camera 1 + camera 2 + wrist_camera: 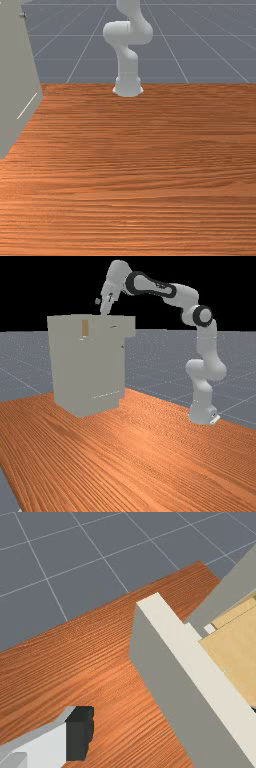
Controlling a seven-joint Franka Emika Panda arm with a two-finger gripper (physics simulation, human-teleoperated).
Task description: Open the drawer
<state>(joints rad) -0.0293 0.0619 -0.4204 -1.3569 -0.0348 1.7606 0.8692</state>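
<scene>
In the far view, the drawer [128, 326] is partly out from the top of the cabinet [87, 371], toward the far view's right. The gripper [105, 310] is at the cabinet's top, near this drawer. It is wide: in the wrist view, one finger [79, 737] is outside the drawer's front panel [162, 677], with nothing against its inner side.

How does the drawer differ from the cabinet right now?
The drawer is shallow and juts out toward the far view's right; the cabinet is tall and stands on the table. The drawer is tan inside, while the cabinet's side is grey. Both have flat grey outer faces.
</scene>
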